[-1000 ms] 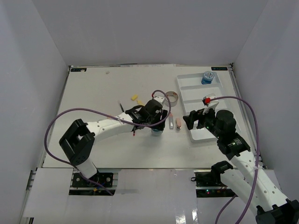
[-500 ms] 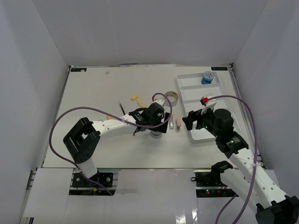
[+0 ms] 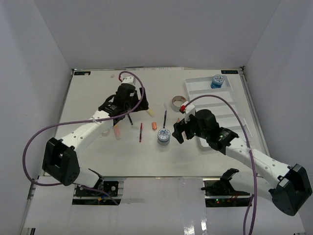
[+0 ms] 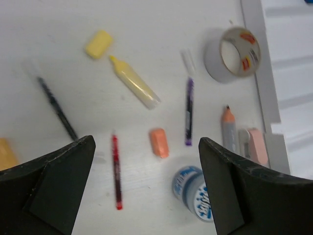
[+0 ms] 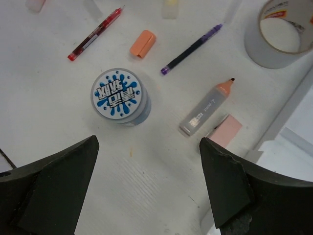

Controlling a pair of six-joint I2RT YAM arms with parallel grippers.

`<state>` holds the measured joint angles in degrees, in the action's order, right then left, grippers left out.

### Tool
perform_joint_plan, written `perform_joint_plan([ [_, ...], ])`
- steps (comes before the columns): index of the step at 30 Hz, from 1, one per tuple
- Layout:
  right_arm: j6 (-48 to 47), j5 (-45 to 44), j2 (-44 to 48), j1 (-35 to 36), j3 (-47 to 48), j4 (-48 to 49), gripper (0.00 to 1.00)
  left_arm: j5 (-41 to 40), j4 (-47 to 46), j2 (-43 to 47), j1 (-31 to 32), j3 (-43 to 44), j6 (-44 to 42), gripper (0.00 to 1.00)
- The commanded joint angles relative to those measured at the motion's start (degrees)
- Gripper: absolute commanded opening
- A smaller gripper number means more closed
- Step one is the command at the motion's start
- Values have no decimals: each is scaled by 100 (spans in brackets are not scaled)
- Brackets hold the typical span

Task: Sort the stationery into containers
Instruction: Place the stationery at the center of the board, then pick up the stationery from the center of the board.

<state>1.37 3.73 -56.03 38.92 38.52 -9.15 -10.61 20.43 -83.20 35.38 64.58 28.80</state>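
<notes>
hovering near blue-white tub, r end effector wide open, l end effector wide too, tray edge close by

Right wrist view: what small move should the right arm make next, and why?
Probably ease the right gripper forward and down around the tub. Its jaws are open and empty, and the tub stands upright just ahead of them, apart from the orange eraser and marker.
</notes>
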Motion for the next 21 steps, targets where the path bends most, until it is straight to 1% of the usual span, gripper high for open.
perform_joint_plan([
  [1,-110,-337,-434,553,427,238,90,-28,207,514,-627,-23,-417,98],
  [2,-110,-599,-705,686,550,255,90,-63,207,585,-759,-85,-462,98],
  [3,-110,-688,-847,896,629,203,90,-46,207,716,-1082,-155,-506,98],
  [5,-110,-952,-1260,1073,779,142,90,50,199,866,-1374,-419,-542,98],
  [6,-110,-1005,-1374,1205,893,115,90,103,164,1023,-1628,-524,-550,98],
  [9,-110,-1137,-1823,1364,1086,97,90,200,58,1235,-1954,-928,-682,98],
  [12,-110,-1286,-2174,1478,1244,97,90,104,49,1473,-2104,-1210,-823,98],
  [18,4,-1463,-2807,1575,1526,45,90,-142,-135,1939,-2166,-1754,-964,98],
  [21,22,-1462,-3010,1601,1606,71,90,-222,-153,2001,-2175,-1817,-1016,98],
])
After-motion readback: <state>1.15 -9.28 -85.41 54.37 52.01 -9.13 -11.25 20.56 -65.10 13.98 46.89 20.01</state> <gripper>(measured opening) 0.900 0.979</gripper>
